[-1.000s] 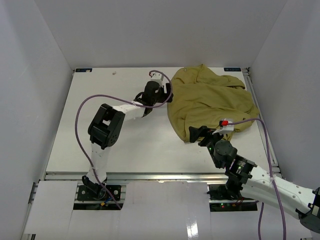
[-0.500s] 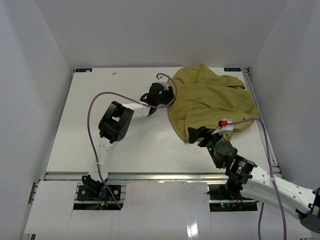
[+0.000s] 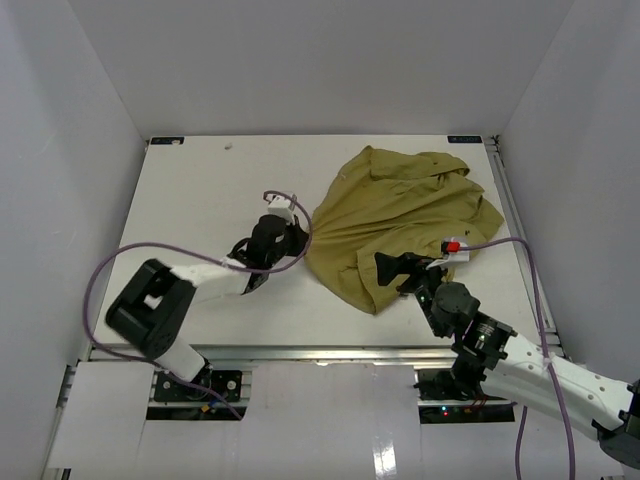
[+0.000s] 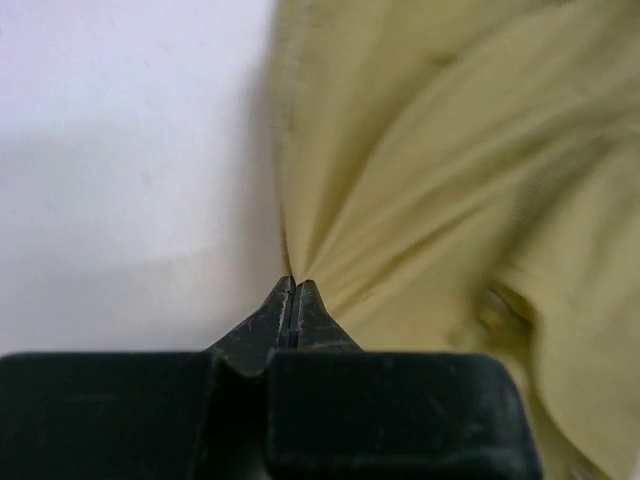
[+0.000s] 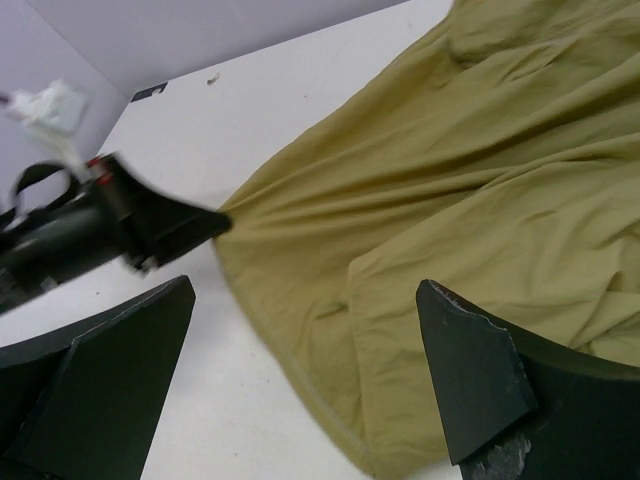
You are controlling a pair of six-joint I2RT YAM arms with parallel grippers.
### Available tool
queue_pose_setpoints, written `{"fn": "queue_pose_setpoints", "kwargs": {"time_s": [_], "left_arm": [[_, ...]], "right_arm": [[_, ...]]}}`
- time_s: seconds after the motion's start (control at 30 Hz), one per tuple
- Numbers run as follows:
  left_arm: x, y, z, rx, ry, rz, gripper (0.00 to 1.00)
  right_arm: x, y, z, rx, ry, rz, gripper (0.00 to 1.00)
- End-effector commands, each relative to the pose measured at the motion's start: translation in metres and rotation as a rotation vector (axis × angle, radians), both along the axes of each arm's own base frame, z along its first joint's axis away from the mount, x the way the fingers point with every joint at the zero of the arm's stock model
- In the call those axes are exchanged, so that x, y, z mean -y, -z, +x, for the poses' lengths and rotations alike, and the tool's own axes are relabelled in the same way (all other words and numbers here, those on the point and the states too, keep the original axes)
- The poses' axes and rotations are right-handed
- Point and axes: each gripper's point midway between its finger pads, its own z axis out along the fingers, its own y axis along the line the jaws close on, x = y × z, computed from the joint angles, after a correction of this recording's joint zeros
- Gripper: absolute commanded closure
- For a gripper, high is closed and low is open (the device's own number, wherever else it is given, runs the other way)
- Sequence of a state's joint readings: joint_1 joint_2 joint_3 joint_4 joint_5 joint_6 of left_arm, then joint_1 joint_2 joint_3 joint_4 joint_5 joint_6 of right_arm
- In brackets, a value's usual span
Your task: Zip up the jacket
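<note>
On the table (image 3: 200, 190), the left hand (image 4: 293, 285) pinches the jacket (image 3: 400, 205) edge; the right hand (image 5: 305, 290) gapes empty.

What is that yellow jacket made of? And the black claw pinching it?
The jacket looks like soft, matte woven cloth, maybe cotton: it wrinkles and gathers into folds. The left claw looks like hard black plastic, dull and a little scuffed.
</note>
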State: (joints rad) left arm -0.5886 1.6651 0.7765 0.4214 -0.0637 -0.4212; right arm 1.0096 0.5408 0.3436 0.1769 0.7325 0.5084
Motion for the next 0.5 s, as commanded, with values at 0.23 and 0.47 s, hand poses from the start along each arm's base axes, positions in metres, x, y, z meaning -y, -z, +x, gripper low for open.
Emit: {"fn": "queue_pose_setpoints", "kwargs": {"time_s": [0.23, 0.47], "left_arm": [[0.003, -0.016, -0.184, -0.053, 0.112, -0.261, 0.94], [-0.018, -0.020, -0.198, -0.067, 0.046, -0.161, 0.33]], "right_arm": [[-0.017, 0.022, 0.021, -0.232, 0.132, -0.055, 0.13], [-0.002, 0.057, 0.014, -0.268, 0.137, -0.096, 0.20]]}}
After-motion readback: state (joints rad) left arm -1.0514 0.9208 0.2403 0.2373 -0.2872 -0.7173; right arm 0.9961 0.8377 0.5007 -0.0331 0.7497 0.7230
